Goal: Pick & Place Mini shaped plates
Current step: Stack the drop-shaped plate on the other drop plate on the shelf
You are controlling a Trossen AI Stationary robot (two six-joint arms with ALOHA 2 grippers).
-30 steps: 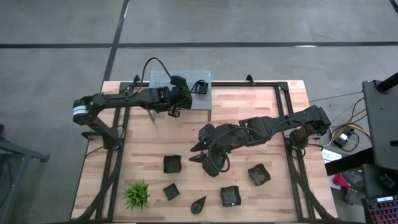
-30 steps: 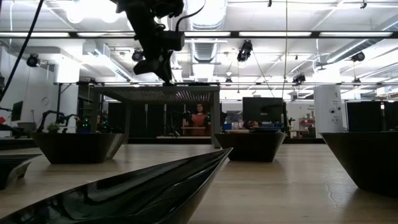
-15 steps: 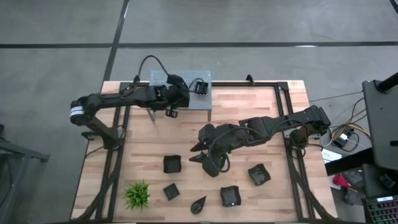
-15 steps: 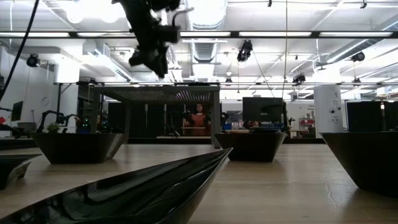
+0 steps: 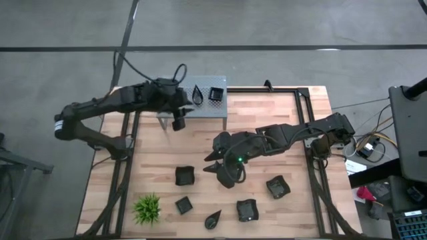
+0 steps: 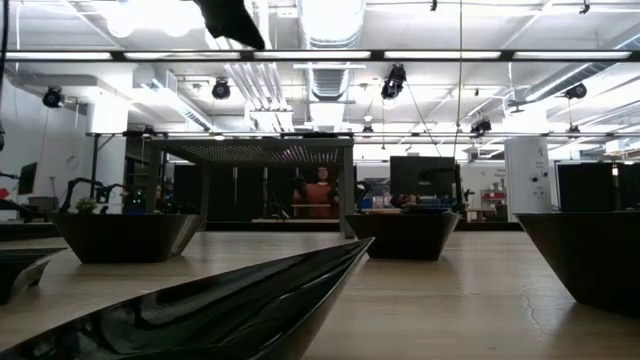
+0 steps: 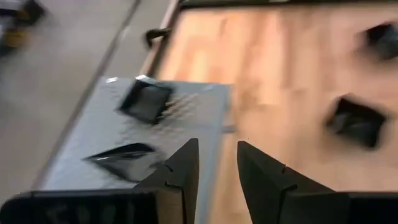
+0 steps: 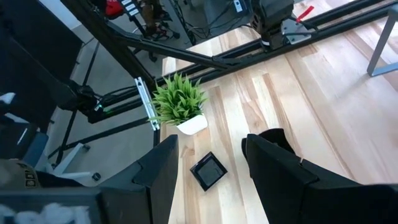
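My left gripper (image 5: 177, 124) hangs empty, fingers narrowly apart, beside the grey perforated shelf (image 5: 175, 88), where a teardrop plate (image 5: 198, 95) and square plate (image 5: 215, 94) sit. My right gripper (image 5: 212, 164) waits partly open mid-table.

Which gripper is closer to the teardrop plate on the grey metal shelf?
Left. The left gripper sits just off the shelf's edge beside the teardrop plate, open and empty. The right gripper hangs open over mid-table, much farther away.

Seven mini shaped plates (image 5: 185, 175), one shelf (image 5: 220, 111), one plant (image 5: 147, 209).
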